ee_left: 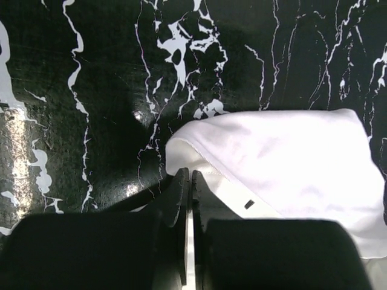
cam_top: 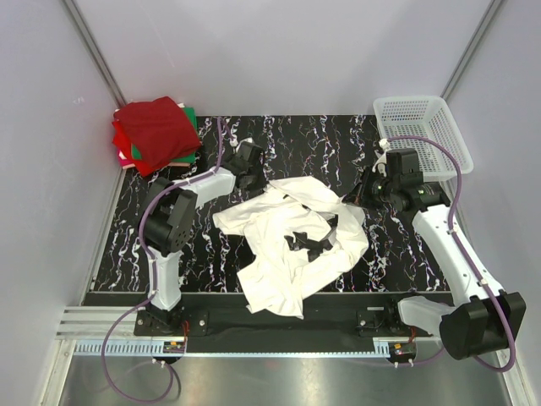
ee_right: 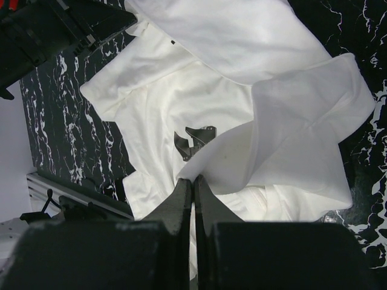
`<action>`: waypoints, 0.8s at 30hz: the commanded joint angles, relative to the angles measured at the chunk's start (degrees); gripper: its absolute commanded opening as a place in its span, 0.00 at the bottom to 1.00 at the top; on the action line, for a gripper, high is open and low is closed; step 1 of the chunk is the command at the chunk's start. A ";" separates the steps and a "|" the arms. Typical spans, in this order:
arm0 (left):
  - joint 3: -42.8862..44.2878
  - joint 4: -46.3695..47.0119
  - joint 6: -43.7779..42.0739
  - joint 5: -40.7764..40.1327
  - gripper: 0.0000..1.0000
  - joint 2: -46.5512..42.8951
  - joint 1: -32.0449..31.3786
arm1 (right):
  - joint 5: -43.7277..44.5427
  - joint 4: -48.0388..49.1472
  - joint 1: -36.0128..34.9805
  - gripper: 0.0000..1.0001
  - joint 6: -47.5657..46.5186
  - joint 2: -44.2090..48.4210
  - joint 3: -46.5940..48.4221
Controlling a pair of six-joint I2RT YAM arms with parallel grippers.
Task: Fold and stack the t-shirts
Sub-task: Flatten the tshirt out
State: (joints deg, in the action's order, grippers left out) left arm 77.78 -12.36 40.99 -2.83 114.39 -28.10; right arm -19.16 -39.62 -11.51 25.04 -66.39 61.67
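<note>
The white t-shirt (cam_top: 292, 245) is soft matt cloth, creased and rumpled, with a dark printed patch that looks flatter than the weave. The folded t-shirts (cam_top: 156, 134) at the far left are the same dull cotton in dark red, bright red and green. The table (cam_top: 338, 139) has a glossy black marble-look top with white veins that catches glare. The basket (cam_top: 408, 100) at the far right is white plastic mesh, slightly shiny. The left gripper (ee_left: 190, 178) and right gripper (ee_right: 193, 181) have matt black fingers. The rail (cam_top: 254, 347) along the near edge is brushed metal.
</note>
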 commanded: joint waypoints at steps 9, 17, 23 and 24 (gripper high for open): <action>-1.04 -7.39 -5.13 -5.69 0.00 -19.27 0.68 | -1.85 -0.81 -0.01 0.00 -0.08 0.73 5.73; 1.32 -21.29 -11.80 -13.07 0.00 -45.96 0.68 | 2.63 -9.60 0.08 0.00 -2.97 3.72 22.50; 13.78 -34.64 -19.26 -15.89 0.00 -57.87 0.68 | 7.02 -13.64 -0.01 0.00 -4.73 8.64 35.59; 17.28 -37.45 -20.24 -15.02 0.00 -58.83 0.68 | 7.38 -13.30 0.08 0.00 -4.73 9.60 36.93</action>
State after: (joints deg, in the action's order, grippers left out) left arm 87.81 -41.06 27.03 -15.70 58.33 -27.75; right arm -15.20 -51.66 -11.51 22.31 -60.84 92.27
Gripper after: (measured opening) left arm 0.016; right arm 0.019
